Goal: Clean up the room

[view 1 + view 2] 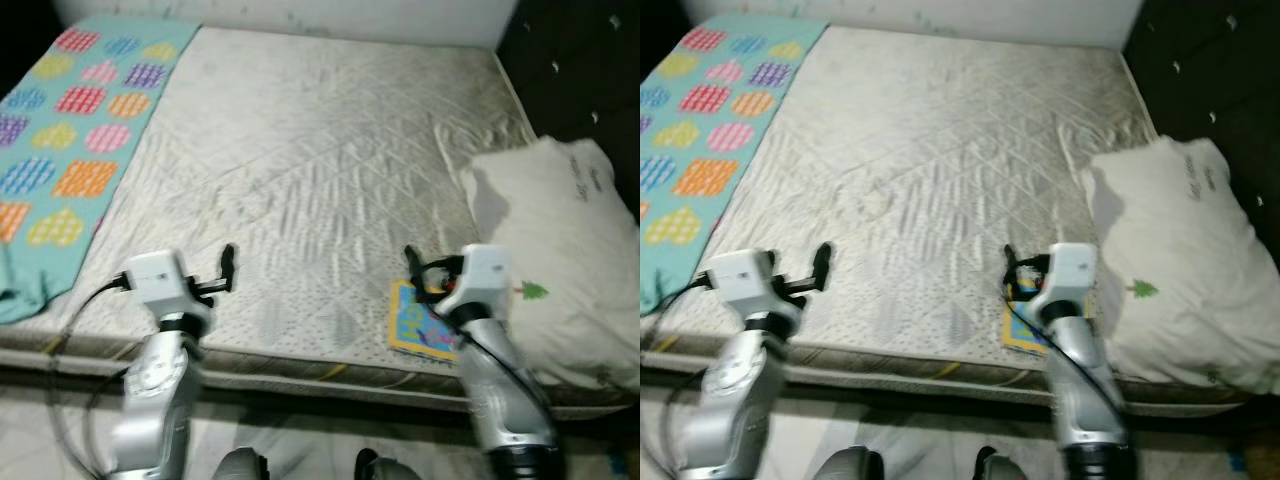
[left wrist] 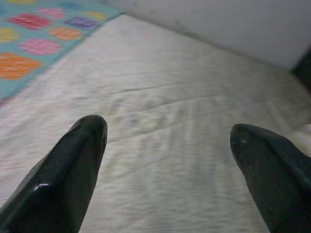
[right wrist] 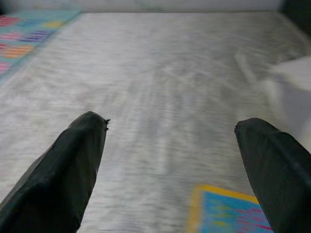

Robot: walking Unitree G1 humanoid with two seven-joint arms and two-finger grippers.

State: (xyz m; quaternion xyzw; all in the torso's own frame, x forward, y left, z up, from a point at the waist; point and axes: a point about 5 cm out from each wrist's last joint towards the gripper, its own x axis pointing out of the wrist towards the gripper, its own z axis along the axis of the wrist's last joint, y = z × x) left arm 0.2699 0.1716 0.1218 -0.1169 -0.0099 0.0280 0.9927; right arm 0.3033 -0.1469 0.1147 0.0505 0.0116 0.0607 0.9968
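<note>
Fingers (image 2: 82,160) of the left gripper (image 2: 167,141) are spread wide and hold nothing, hovering over the bare quilted mattress (image 1: 320,170) near its front edge. The right gripper (image 3: 170,136) is likewise spread wide and empty, poised just above a colourful yellow-bordered book (image 1: 420,325) lying at the mattress's front edge beside a white pillow (image 1: 560,250). A teal blanket with patterned hearts (image 1: 75,130) covers the bed's left side.

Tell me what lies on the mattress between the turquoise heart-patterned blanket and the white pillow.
A colourful yellow-bordered book lies between the turquoise heart-patterned blanket and the white pillow, as the left eye view shows.
</note>
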